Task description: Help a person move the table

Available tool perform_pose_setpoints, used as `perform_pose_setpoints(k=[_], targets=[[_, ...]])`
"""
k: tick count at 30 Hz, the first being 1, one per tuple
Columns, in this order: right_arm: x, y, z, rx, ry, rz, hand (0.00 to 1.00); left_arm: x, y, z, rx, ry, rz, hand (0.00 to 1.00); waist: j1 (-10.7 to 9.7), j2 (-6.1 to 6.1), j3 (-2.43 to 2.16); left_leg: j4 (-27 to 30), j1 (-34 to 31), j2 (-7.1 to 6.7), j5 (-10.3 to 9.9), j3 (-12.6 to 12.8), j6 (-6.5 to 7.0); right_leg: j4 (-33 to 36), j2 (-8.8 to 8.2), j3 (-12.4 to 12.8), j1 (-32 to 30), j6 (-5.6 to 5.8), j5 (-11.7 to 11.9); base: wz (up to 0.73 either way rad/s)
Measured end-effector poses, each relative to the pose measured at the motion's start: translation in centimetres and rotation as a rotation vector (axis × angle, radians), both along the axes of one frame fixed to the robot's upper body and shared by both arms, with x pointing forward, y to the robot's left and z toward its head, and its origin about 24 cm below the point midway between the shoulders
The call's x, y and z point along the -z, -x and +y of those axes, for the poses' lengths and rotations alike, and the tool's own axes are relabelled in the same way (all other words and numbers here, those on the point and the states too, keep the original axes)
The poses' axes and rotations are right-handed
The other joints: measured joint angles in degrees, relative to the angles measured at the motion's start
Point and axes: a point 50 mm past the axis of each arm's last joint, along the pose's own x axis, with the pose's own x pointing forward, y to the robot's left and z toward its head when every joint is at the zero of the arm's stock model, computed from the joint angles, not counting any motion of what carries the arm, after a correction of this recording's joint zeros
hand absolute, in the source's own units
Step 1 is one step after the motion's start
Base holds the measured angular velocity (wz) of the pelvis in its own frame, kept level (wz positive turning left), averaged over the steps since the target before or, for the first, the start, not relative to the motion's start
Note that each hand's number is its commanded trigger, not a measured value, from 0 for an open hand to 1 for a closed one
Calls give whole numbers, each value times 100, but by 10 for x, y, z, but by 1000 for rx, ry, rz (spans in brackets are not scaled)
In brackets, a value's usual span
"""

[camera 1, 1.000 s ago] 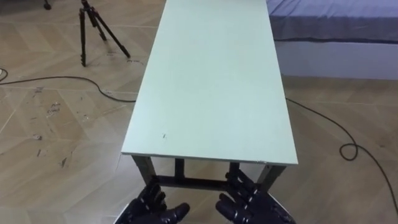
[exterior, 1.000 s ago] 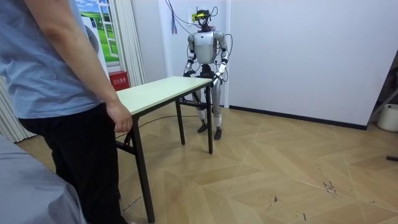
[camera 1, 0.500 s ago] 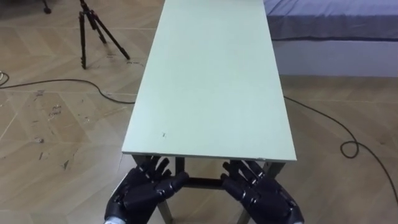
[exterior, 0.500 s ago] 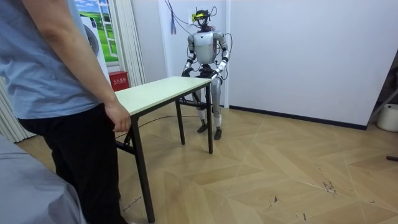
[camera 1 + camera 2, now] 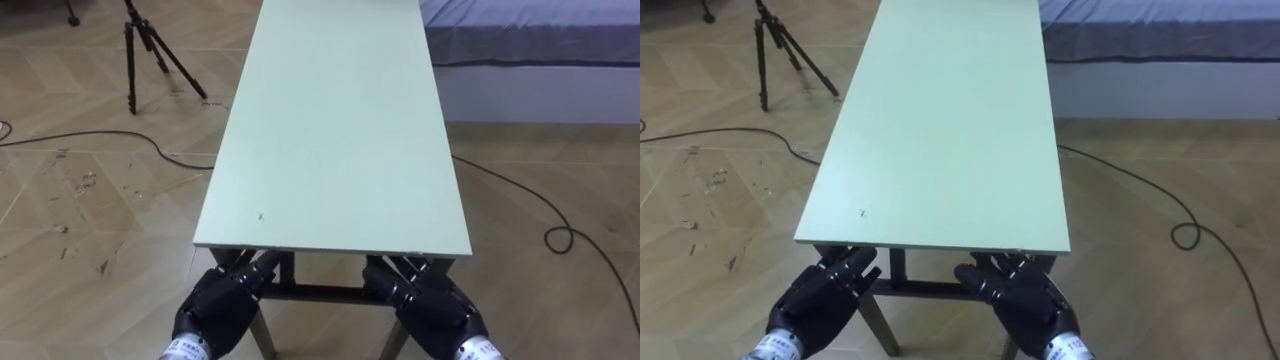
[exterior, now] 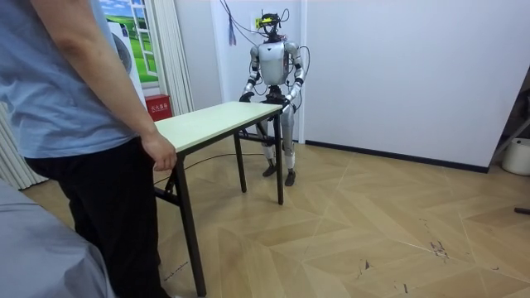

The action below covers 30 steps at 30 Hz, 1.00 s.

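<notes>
**Robot and person at opposite ends of the table**

Left eye view: The table, with a pale green top and dark legs, stretches away from the robot down the middle of the wood floor. The left hand reaches up under the left part of the near edge. The right hand does the same under the right part. Both hands are black, with their backs toward the camera, and each one's front end is hidden beneath the top. Whether either hand is clamped on the table or lies slack cannot be told. A dark tripod stands on the floor to the left of the table, with a black cable running past its feet. A bed with a blue-grey cover lies to the right of the table's far end.

Right eye view: The same scene, with both hands at the underside of the near edge and a dark crossbar between the table legs just beyond them.

Room view: The robot stands upright at the far end of the table, close to a white wall, arms forward at the tabletop's edge. A person in a blue top and dark trousers stands at the near end, on the room view's left. The person's hand is at the table's corner.
</notes>
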Motion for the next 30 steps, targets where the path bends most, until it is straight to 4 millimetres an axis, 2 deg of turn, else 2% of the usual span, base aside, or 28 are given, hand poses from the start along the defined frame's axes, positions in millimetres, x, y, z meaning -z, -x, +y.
perform_pose_setpoints(k=[7,11,14,18,22,30], targets=[[-1,-4,-1,54,-52,29,0,0,0,-2,-30,74,13,0,-1,4,-17,-15,15,5,0,16,-1,1,8,60,-15,0,0,-3],[1,-3,1,93,-110,62,0,0,-1,-5,-49,106,15,0,8,-4,-70,-100,121,-1,2,40,-4,4,7,116,21,0,0,-9],[1,-3,4,127,-188,95,0,1,0,-6,-74,139,32,0,10,8,-76,-160,232,-7,4,48,-8,-4,6,117,108,0,1,-1],[0,-3,5,164,-262,105,0,1,-1,-8,-98,190,35,0,6,50,-74,-163,229,-10,4,45,-8,-4,3,111,104,0,0,0],[-1,-4,6,186,-305,105,0,0,-2,-9,-116,240,40,0,-1,119,-45,-168,230,-17,4,45,-8,-4,-2,111,102,0,0,0],[-2,-6,12,253,-425,133,0,-1,-2,-10,-127,277,49,0,5,151,-52,-177,224,-15,8,42,-12,-4,-1,72,91,0,0,0]])
